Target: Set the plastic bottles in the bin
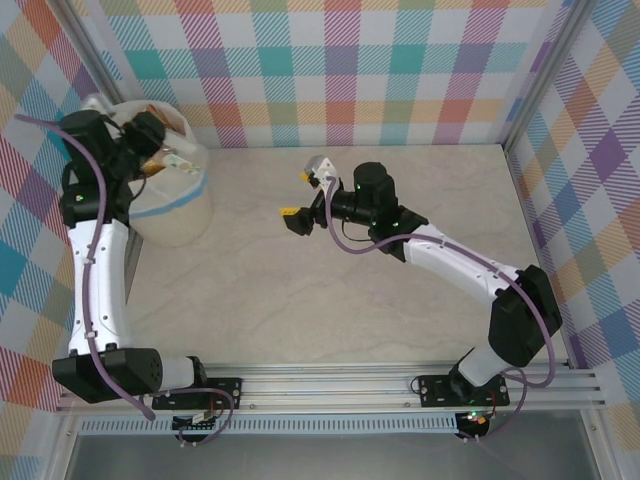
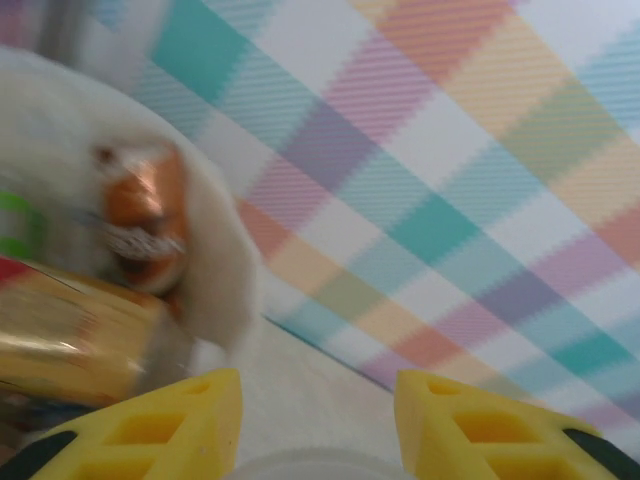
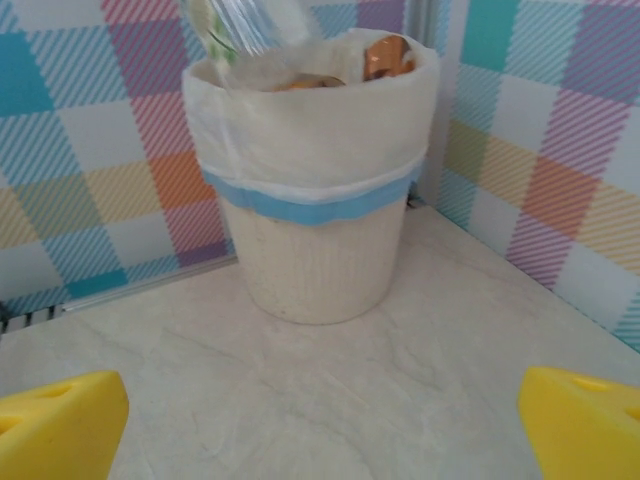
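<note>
Far-left corner of the table: a round cream-white fabric-like bin (image 1: 182, 225) with a pale blue band around its side. It stands upright, close against the plaid walls (image 1: 350, 70). The left arm reaches up to it, and the left gripper (image 2: 315, 395) is over the bin's mouth.

The left gripper's yellow fingers (image 2: 190, 425) are partly open. A pale rounded edge shows between them at the bottom of the left wrist view (too blurred to name). A clear plastic bottle is clamped.

Inside the bin, left wrist view:
- A small plastic bottle with a glossy orange-brown label (image 2: 145, 215) lies against the inner wall.
- A gold-labelled bottle (image 2: 70, 340) lies below it.
- Both are blurred.

Right wrist view: a clear plastic bottle with a greenish label (image 3: 250, 30) sticks up, tilted, above the left side of the rim. Its top is cut off by the frame, and what supports it cannot be told.

Centre: the pale marbled tabletop (image 1: 300, 300) lies between the bin and the right arm.

Right of centre: the right gripper (image 1: 302, 193) hangs over mid-table, well apart from the bin and pointed towards it. Its yellow fingers (image 3: 60, 425) are spread wide, with just tabletop seen between them.
</note>
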`<control>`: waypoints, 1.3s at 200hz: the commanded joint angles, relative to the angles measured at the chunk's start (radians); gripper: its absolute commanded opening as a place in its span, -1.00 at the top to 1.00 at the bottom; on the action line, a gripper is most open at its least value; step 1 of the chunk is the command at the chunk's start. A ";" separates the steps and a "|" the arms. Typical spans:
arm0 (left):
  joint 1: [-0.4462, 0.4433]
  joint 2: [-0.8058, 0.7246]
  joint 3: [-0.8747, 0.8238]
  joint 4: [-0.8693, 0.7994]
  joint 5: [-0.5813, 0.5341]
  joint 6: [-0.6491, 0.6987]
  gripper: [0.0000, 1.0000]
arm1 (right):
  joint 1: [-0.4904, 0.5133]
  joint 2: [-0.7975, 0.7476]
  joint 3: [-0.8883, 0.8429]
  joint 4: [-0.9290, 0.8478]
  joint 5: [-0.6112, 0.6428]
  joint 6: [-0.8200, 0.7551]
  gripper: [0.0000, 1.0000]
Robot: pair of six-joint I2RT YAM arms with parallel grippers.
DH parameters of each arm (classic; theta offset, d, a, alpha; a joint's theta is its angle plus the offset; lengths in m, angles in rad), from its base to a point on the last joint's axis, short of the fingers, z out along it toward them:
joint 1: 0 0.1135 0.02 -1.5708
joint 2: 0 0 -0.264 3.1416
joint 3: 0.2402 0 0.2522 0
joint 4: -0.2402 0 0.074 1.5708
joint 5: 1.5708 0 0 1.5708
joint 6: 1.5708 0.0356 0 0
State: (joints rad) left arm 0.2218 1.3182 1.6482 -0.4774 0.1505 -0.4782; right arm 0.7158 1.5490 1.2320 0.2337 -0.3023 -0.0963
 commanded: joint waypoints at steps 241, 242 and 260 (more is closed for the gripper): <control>0.076 1.053 1.499 -0.950 -0.409 0.423 0.02 | 0.003 0.047 -0.012 -0.127 0.242 0.100 -0.99; 0.075 1.053 1.500 -0.949 -0.408 0.423 -0.01 | 0.003 0.047 -0.012 -0.128 0.242 0.100 -0.99; 0.026 1.042 1.503 -0.911 -0.399 0.453 -0.63 | 0.004 0.043 -0.014 -0.143 0.250 0.093 -0.99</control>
State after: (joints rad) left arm 0.3244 2.3226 3.1165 -1.2739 -0.3222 -0.0612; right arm 0.7158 1.5917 1.1881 0.1074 -0.0677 0.0040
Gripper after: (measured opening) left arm 0.668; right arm 0.997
